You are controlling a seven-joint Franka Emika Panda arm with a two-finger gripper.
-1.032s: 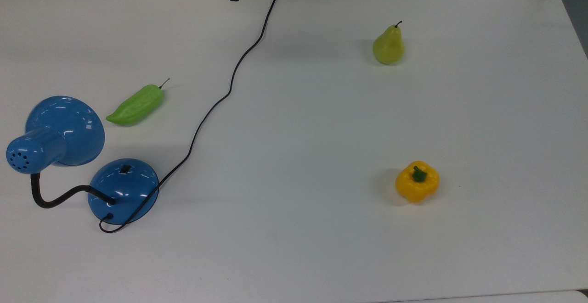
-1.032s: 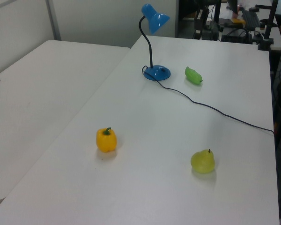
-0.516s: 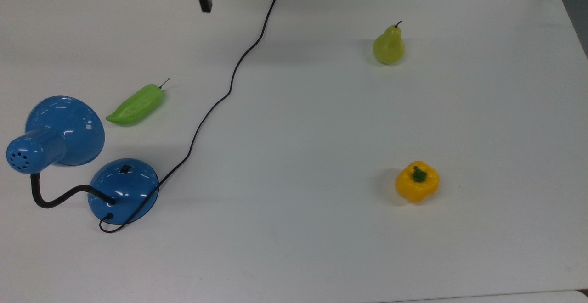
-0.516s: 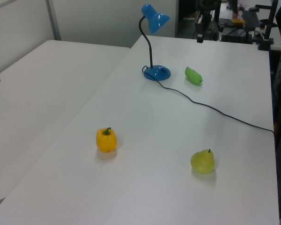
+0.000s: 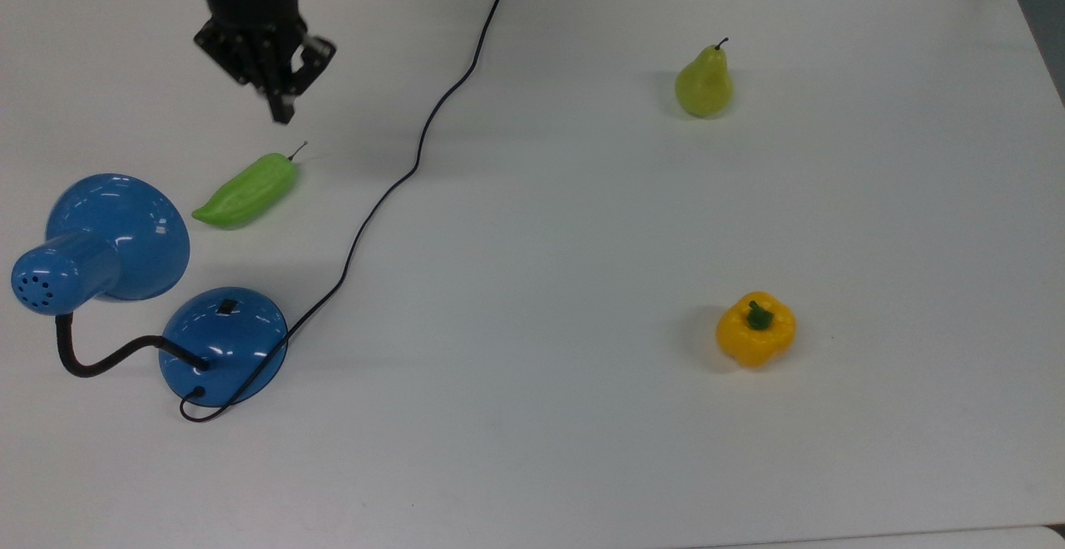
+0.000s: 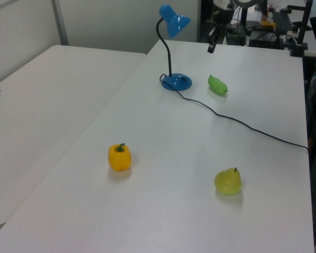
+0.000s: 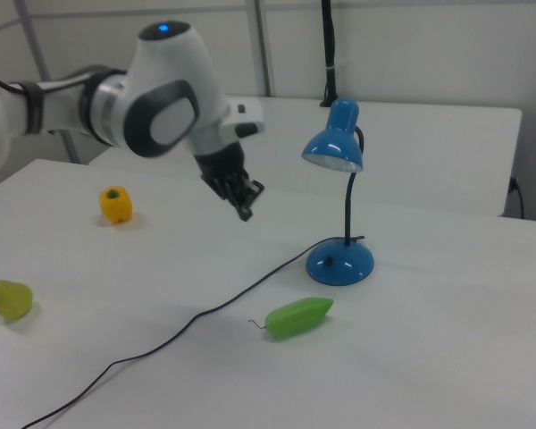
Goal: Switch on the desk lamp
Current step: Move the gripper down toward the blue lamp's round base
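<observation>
The hand (image 5: 283, 112), fingers pressed together and empty, hangs above the white bench (image 5: 582, 225), just at 12 o'clock of the green pepper (image 5: 246, 191) in the top view. The desk lamp (image 5: 223, 345) stands at 7 o'clock of the pepper, its cord (image 5: 416, 158) trailing toward 1 o'clock.

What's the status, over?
Hand shut, empty, above the table near the green pepper. Lamp unlit, switch untouched. Pepper lies between hand and lamp base.
</observation>
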